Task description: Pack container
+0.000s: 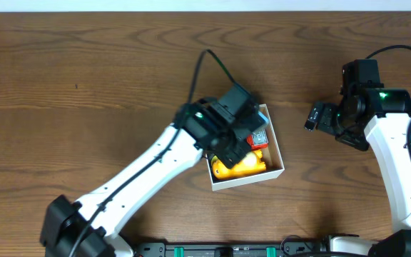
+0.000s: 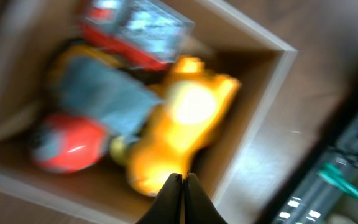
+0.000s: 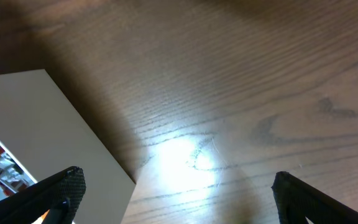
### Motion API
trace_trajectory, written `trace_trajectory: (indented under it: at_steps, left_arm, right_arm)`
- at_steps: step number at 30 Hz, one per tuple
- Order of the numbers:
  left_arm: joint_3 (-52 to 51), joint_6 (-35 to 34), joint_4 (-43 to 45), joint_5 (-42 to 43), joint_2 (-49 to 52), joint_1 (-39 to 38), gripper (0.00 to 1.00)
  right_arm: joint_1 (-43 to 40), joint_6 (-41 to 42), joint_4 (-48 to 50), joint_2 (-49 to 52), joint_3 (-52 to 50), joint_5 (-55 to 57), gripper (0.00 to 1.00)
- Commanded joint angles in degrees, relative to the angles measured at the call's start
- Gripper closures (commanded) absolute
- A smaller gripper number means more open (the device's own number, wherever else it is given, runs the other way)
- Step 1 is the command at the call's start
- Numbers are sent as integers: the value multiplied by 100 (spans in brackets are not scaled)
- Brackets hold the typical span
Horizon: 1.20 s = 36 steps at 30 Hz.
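Observation:
The container (image 1: pixel 275 148) is a small white-walled box with a brown inside, at the table's middle. It holds a yellow toy (image 1: pixel 245 167) and a red toy (image 1: pixel 260 137). In the blurred left wrist view the container (image 2: pixel 263 118) holds the yellow toy (image 2: pixel 188 118), a red and grey toy (image 2: pixel 135 31), a blue-grey toy (image 2: pixel 98 93) and a red round toy (image 2: pixel 67 142). My left gripper (image 2: pixel 183 177) is shut and empty well above the yellow toy, over the container (image 1: pixel 230 143). My right gripper (image 3: pixel 176 186) is open and empty over bare table, right of the container's wall (image 3: pixel 48 130).
The wooden table (image 1: pixel 84 86) surrounds the container. The right arm (image 1: pixel 355 107) hangs over the table's right side. A dark rail with green parts (image 2: pixel 337 174) runs along the table's front edge.

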Motion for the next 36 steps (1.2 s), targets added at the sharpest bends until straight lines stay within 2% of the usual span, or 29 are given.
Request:
trace_trajectory:
  at_steps: [1,3,5,8,13,14,15,17,21,25,30,36]
  left_arm:
    - [-31,28,-61,-944,-345,428,93]
    - [-31,26,-35,-1040,-505,802,86]
    - [-31,28,9,-1043,-610,1209,69]
    - [-31,22,127,-1054,-671,1996,62]
    - [-31,-365,546,-1054,-669,3329,36]
    - [-31,-380,643,-1054,-669,3547,24]
    - [-31,-380,769,-1054,-669,3792,2]
    - [-31,-389,984,-1054,-669,4199,2]
    - [-31,-380,1172,-1054,-669,4802,2]
    - [-28,-380,1403,-1054,-708,5149,2]
    - [-37,-382,1008,-1054,-1036,5235,2]
    - [-94,-514,710,-931,-1853,5141,2]
  right_arm:
    - [-7,-146,111,0,-31,85,1]
    - [-7,-258,245,0,-31,87,1]
    - [-4,-289,398,0,-31,127,1]
    - [-4,-461,723,0,-31,125,1]
    - [-4,-1182,1510,0,-31,127,1]
    - [-4,-1399,1700,0,-31,127,1]
    - [-4,-1585,1860,0,-31,127,1]
    - [-7,-1867,2190,0,-31,127,1]
    - [-11,-1856,2741,0,-31,638,1]
    - [-11,-1873,2946,0,-31,378,1]
    - [-11,-2009,2817,-162,-31,404,1]
    - [-11,-1982,2406,-1064,-81,505,1]
